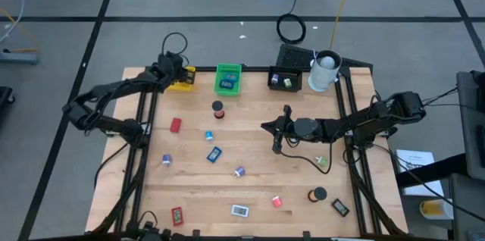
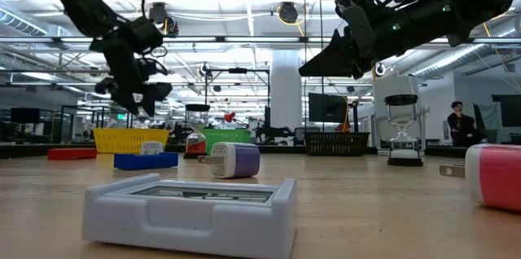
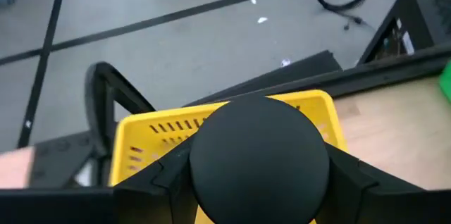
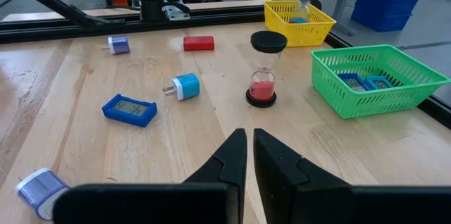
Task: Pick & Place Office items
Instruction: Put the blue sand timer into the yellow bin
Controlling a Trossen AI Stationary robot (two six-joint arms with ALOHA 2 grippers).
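Nearest the low camera sits a white flat rectangular piece (image 2: 189, 210) on the tabletop (image 1: 258, 180), with a purple-and-white plug-like bit (image 2: 234, 160) just behind it. Over the yellow tray (image 1: 182, 79) at the far left corner hangs the left gripper (image 1: 171, 67), its fingers (image 3: 151, 182) part open and clamped on an hourglass with a black round cap (image 3: 259, 159), which looks ready to be dropped in. The right gripper (image 1: 277, 144) hovers over mid-table, its fingers (image 4: 236, 155) closed together and holding nothing.

As for progress, the green tray (image 1: 228, 79) already holds blue pieces (image 4: 366, 82), and the black tray (image 1: 285, 79) has a few items too. Much is left, by my reading: a red piece (image 1: 176, 125), a blue flat piece (image 1: 214, 154), a blue-and-white plug (image 4: 184, 86), an hourglass (image 1: 218, 110) and several small bits along the near edge lie scattered. So the sorting seems well under halfway.
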